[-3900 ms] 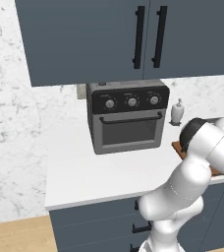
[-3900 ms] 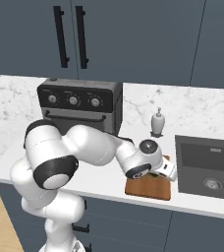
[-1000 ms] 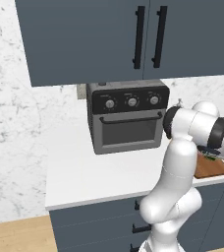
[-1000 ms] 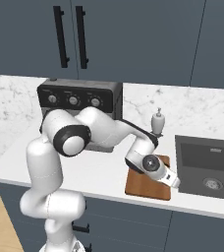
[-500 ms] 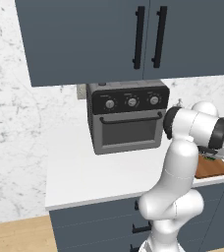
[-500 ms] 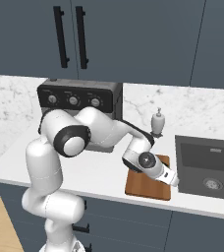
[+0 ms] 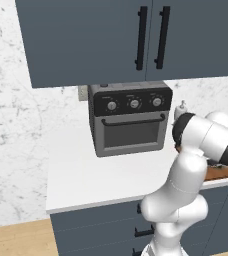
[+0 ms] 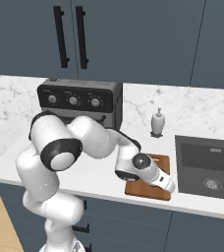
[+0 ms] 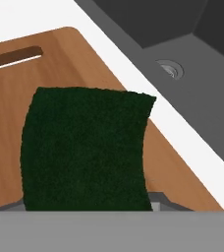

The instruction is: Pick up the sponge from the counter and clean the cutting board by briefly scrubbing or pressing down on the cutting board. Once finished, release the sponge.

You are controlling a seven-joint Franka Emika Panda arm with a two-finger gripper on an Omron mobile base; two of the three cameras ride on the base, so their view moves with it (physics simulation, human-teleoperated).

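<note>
- Over the last few seconds the arm has kept its hand over the cutting board (image 8: 160, 162), its wrist now low above the board's near right part; in the last second it has barely shifted.
- The pincer (image 9: 87, 209) is clenched on the sponge (image 9: 87, 147), whose dark scouring face fills the hand view above the wood; the grip looks steady.
- Judged from this, pickup is done and the scrub or press on the board is under way or about to begin; release remains.
- In the hand view, the sponge's long axis runs away from the fingertips, its free end reaching toward the board's handle slot (image 9: 13, 56), its edges slightly bowed.
- The board lies just left of the sink (image 8: 210, 165), its long side running near to far.
</note>
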